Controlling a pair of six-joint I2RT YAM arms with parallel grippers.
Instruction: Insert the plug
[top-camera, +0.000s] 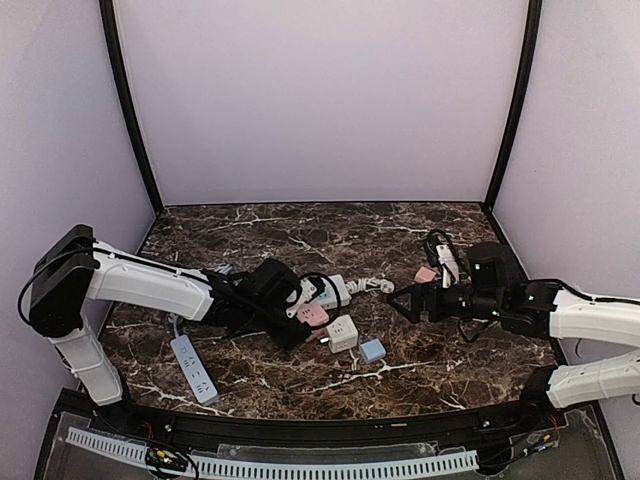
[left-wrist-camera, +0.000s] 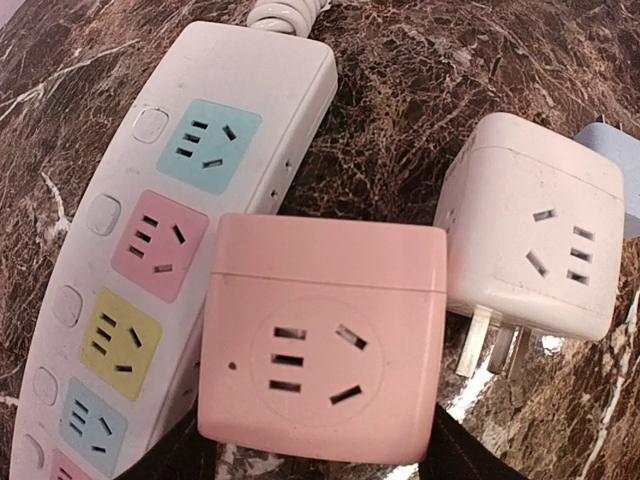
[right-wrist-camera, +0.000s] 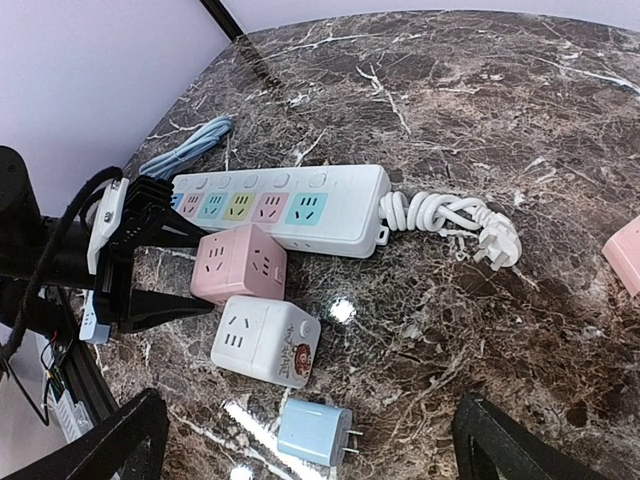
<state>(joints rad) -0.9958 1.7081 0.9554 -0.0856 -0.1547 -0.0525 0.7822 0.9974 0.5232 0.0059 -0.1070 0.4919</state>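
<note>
A white power strip (top-camera: 335, 290) with coloured sockets lies mid-table and shows in the left wrist view (left-wrist-camera: 150, 250) and the right wrist view (right-wrist-camera: 290, 205). A pink cube plug (top-camera: 313, 315) sits on the marble against the strip's side, its socket face toward my left camera (left-wrist-camera: 320, 340); its prongs are hidden. My left gripper (top-camera: 303, 314) has a finger on each side of the cube's near end (right-wrist-camera: 240, 262), not shut on it. My right gripper (top-camera: 397, 300) is open and empty, right of the strip.
A white cube plug (top-camera: 342, 333) lies beside the pink one, with a blue adapter (top-camera: 373, 350) just past it. The strip's coiled cord and plug (right-wrist-camera: 450, 220) lie to its right. Another pink piece (top-camera: 427, 274) sits by the right arm. A second strip (top-camera: 193, 368) lies front left.
</note>
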